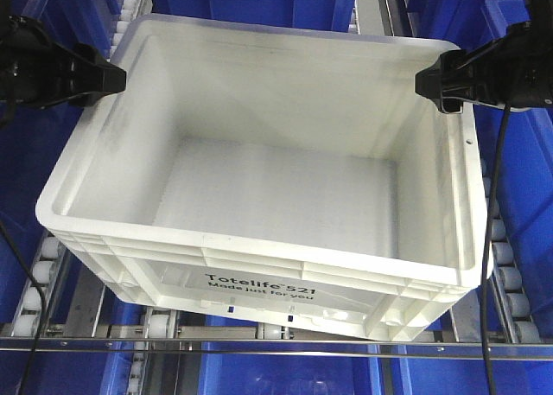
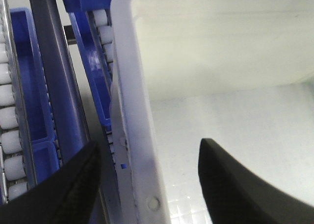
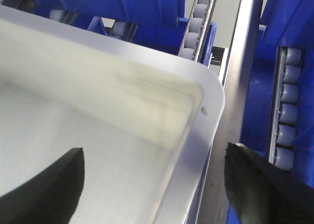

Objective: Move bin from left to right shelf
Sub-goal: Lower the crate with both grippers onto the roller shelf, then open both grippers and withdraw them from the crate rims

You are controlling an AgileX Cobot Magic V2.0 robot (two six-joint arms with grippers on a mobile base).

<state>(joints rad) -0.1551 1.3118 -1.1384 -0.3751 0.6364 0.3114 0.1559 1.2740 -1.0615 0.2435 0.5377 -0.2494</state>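
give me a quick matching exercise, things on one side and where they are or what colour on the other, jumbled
Things:
1. white bin
2. left gripper
3. right gripper
4. rollers

Descriptions:
a. astride the bin's right rim, one finger inside, one outside
b. in rows along the shelf rails beside the bin
c. empty, black print on its front wall
d. astride the bin's left rim, one finger inside, one outside

Pairs: 1-c, 2-d, 3-a, 4-b
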